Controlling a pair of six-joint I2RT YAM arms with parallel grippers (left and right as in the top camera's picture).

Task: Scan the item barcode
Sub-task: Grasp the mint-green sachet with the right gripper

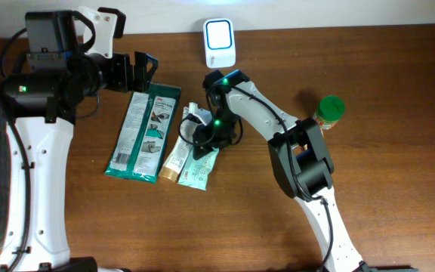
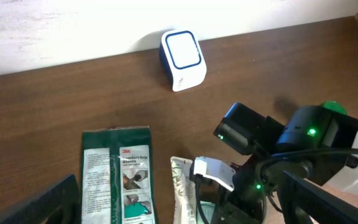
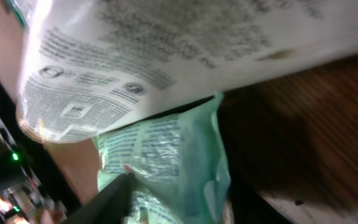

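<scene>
One green pack [image 2: 117, 177], label reading 3M Comfort Grip Gloves

green glove package [image 2: 115, 186], "3M", "Comfort Grip Gloves"

One scanner [image 1: 220, 43], one jar [image 1: 328, 112], one glove pack [image 1: 143, 132], one tube [image 1: 175, 156], and apparently one mint pouch [image 1: 199, 173].

Left tool [image 1: 146, 71] spread wide; right tool [image 1: 201, 134] low.
</scene>
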